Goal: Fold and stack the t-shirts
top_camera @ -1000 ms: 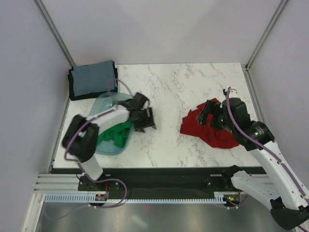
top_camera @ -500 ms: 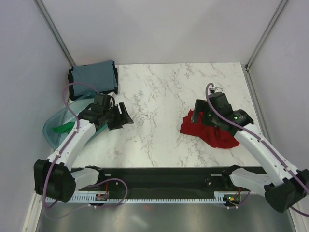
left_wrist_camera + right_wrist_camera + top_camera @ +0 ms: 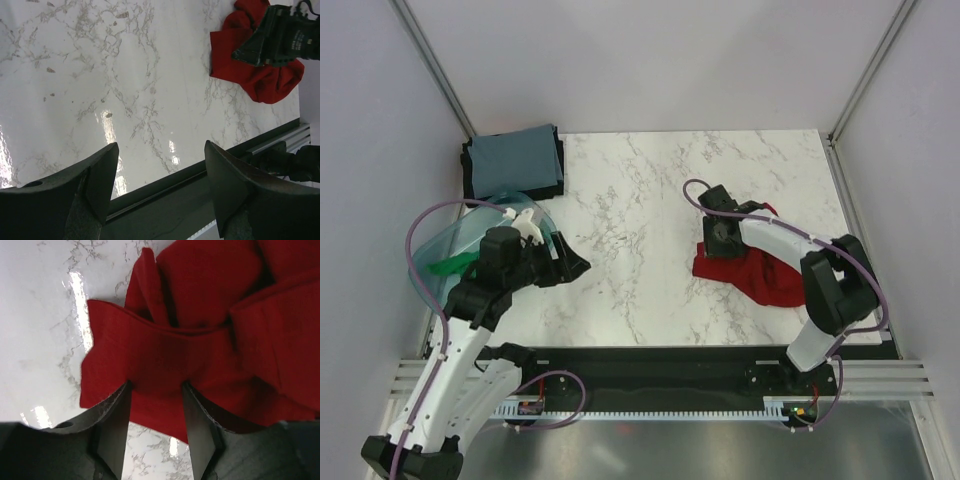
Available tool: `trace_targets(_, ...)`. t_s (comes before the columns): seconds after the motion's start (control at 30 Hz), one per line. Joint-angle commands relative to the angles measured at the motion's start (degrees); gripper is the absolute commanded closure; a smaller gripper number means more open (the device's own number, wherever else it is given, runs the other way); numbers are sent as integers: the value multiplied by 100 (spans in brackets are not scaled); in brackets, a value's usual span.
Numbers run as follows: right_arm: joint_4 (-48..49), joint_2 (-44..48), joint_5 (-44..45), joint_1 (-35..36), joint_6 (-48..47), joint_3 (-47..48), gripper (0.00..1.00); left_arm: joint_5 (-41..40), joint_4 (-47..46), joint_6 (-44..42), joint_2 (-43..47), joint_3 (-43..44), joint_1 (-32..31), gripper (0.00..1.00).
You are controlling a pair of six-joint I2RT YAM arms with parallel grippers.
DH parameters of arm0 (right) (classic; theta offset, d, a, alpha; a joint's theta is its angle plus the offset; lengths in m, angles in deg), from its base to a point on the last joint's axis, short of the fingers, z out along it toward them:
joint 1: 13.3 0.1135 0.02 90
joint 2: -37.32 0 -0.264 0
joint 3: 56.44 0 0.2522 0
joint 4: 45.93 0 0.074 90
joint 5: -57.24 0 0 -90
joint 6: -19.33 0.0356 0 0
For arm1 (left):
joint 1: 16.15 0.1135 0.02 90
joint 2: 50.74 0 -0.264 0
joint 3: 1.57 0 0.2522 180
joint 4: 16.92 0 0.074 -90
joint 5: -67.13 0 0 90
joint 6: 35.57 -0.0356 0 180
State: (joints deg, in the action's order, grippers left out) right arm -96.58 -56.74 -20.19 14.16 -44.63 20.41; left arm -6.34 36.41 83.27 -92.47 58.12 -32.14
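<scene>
A dark red t-shirt (image 3: pixel 765 275) lies crumpled on the right of the marble table. My right gripper (image 3: pixel 720 243) is down on its left edge. In the right wrist view, the right gripper (image 3: pixel 156 385) has its jaws half drawn in, tips pressed on the red t-shirt (image 3: pixel 200 335), flat cloth in the gap. A bright green t-shirt (image 3: pixel 445 267) shows inside the teal basin (image 3: pixel 430 245). My left gripper (image 3: pixel 572 266) hangs open beside the basin, and in the left wrist view the left gripper (image 3: pixel 161 150) has only bare table between its fingers. A folded grey-blue t-shirt (image 3: pixel 515 163) lies on a dark one at the back left.
The teal basin stands tilted at the table's left edge, against my left arm. Side walls close in on both sides. The table's dark front rail (image 3: pixel 165 195) lies just below my left gripper. The left wrist view also shows the red t-shirt (image 3: pixel 260 80) and the right gripper (image 3: pixel 280 35).
My right gripper moved left to the red t-shirt's left edge, and its jaws narrowed. My left arm rose and moved left, and the basin shifted left and tilted.
</scene>
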Motion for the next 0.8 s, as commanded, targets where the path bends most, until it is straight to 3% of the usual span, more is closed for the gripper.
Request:
trace_targets(0.0, 243, -383, 131, -22, -135, 379, 50, 69, -2, -274, 393, -207, -9, 23)
trace_targets(0.07, 243, -446, 61, -22, -91, 458, 65, 17, -177, -239, 508, -382, -1, 23)
trace_targets(0.1, 243, -473, 0, -4, -82, 476, 77, 8, -195, -230, 561, -427, -9, 23)
trace_targets(0.17, 190, -481, -27, 13, -82, 555, 85, -27, -204, -265, 553, -410, -1, 23)
trace_targets(0.2, 173, -516, -45, 31, -90, 590, 97, -54, -222, -265, 535, -410, -1, 23)
trace_targets(0.23, 112, -534, -71, 31, -91, 660, 100, -89, -231, -265, 535, -427, -9, 23)
trace_targets(0.4, -257, -508, -37, 267, -91, 1213, 100, -89, -231, -265, 535, -427, -1, 23)
trace_targets(0.5, -801, -455, -176, 574, -134, 2239, 100, -142, -231, -256, 579, -436, -1, 23)
trace_targets(0.63, -1714, -341, -431, 883, -275, 4756, 100, -194, -231, -247, 570, -445, -10, 23)
trace_targets(0.77, -2024, 166, -590, 901, -328, 6222, 100, -247, -222, -239, 552, -454, -1, 23)
